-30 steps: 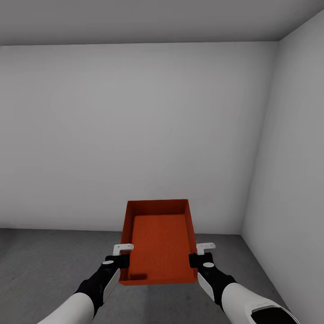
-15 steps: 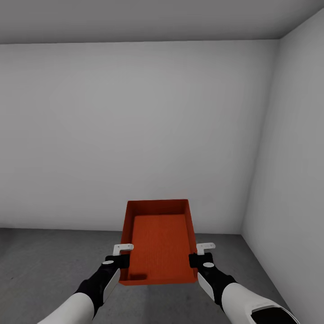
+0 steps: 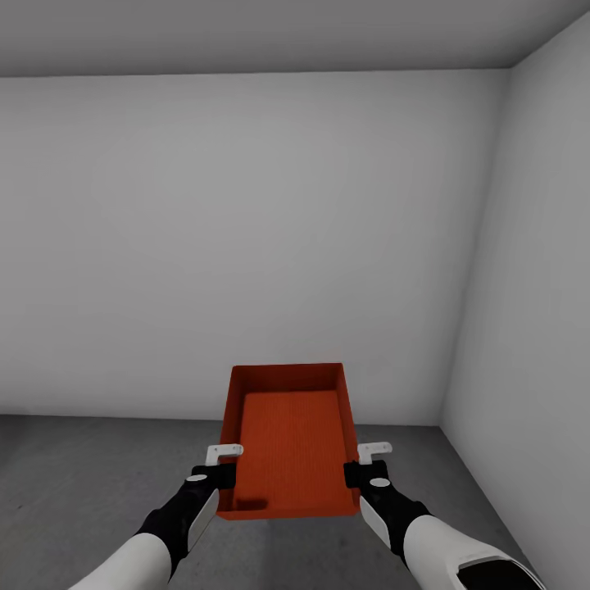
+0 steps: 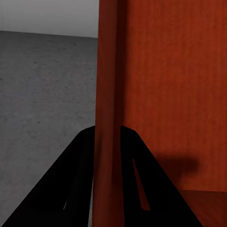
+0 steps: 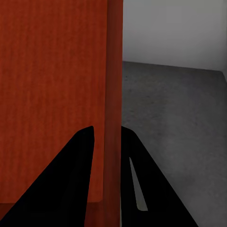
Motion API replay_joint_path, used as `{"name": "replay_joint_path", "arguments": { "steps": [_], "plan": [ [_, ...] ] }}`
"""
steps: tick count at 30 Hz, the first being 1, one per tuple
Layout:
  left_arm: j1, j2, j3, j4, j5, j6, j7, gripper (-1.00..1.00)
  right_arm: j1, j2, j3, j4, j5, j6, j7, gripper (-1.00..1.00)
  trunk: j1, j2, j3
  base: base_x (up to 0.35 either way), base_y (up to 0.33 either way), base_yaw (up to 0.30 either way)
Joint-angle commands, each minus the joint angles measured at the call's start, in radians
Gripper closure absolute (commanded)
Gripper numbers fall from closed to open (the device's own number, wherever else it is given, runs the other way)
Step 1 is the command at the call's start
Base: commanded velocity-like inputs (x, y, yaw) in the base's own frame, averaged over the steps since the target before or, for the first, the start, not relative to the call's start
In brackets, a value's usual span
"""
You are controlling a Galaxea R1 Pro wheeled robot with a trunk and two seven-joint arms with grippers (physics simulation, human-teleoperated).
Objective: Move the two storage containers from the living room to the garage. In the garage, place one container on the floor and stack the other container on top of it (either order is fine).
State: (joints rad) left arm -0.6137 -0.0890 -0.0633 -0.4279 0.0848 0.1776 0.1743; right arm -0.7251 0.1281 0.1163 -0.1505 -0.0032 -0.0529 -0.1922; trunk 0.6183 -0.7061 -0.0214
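Midway through, the robot stands in the garage with one storage container (image 3: 288,442) held at lower centre of the head view, the left gripper (image 3: 220,467) and right gripper (image 3: 367,465) each clamped over a side wall. Setting it on the floor (image 3: 74,483) remains.

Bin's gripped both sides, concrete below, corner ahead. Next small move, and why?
Probably lower both arms together to set the container on the floor. The left gripper and right gripper each pinch a side wall, the bin hangs level above bare concrete, and no second bin shows here.
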Motion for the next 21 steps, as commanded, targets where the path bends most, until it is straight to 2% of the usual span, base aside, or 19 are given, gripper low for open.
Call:
{"name": "replay_joint_path", "arguments": {
  "steps": [1,21],
  "plan": [
    [0.0,0.005,0.05,0.0,0.0,0.008,0.018,1.0,-0.002,0.0,-0.057,-0.003,0.014,-0.022,-0.038,1.0,0.004,-0.009,-0.005,0.0,0.0,0.0],
    [0.0,0.005,0.05,0.0,0.0,0.008,0.017,1.0,-0.002,0.002,-0.056,-0.003,0.014,-0.022,-0.037,1.0,0.081,-0.149,-0.068,0.0,0.0,0.0]
  ]
}}
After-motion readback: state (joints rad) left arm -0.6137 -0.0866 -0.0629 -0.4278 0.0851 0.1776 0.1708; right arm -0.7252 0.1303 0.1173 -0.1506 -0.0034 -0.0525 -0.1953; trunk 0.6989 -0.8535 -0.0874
